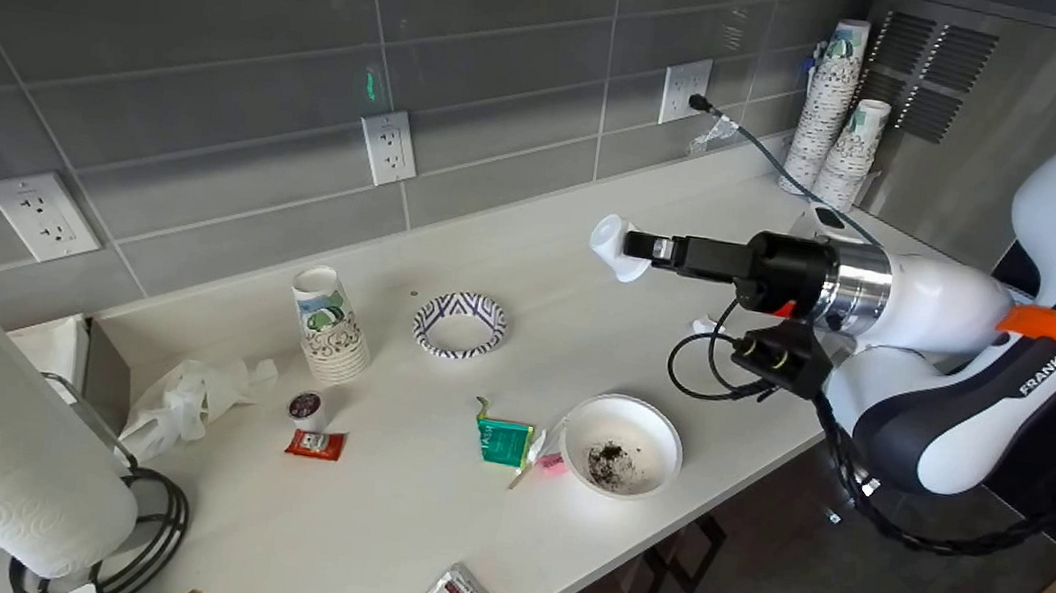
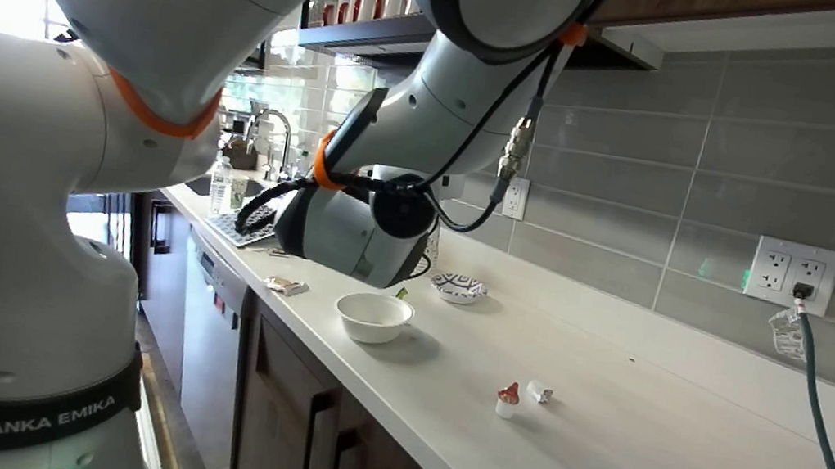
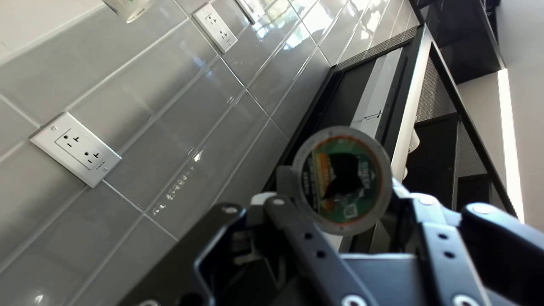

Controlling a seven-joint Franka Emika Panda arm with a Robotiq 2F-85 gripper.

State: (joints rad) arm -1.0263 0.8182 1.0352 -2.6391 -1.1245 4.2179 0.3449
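A white coffee pod (image 1: 608,236) is pinched between the fingers of my gripper (image 1: 645,247), raised over the back of the counter near the tiled wall. In the wrist view the coffee pod (image 3: 345,216) turns its green lid to the camera, with a dark torn hole in the middle. The arm hides gripper and pod in an exterior view. Below and nearer the front edge stands a white bowl (image 1: 619,413) with dark grounds in it. The patterned bowl (image 1: 432,313) is farther along the counter. A second pod (image 1: 306,407) sits by a red packet (image 1: 315,444).
Paper cups (image 1: 330,328) are stacked near the wall, with taller stacks (image 1: 825,111) at the back. A green packet (image 1: 505,442) lies beside the white bowl. Two small items, including a red-topped tub (image 2: 507,401), sit on the counter. A power cord (image 2: 823,428) hangs from the outlet.
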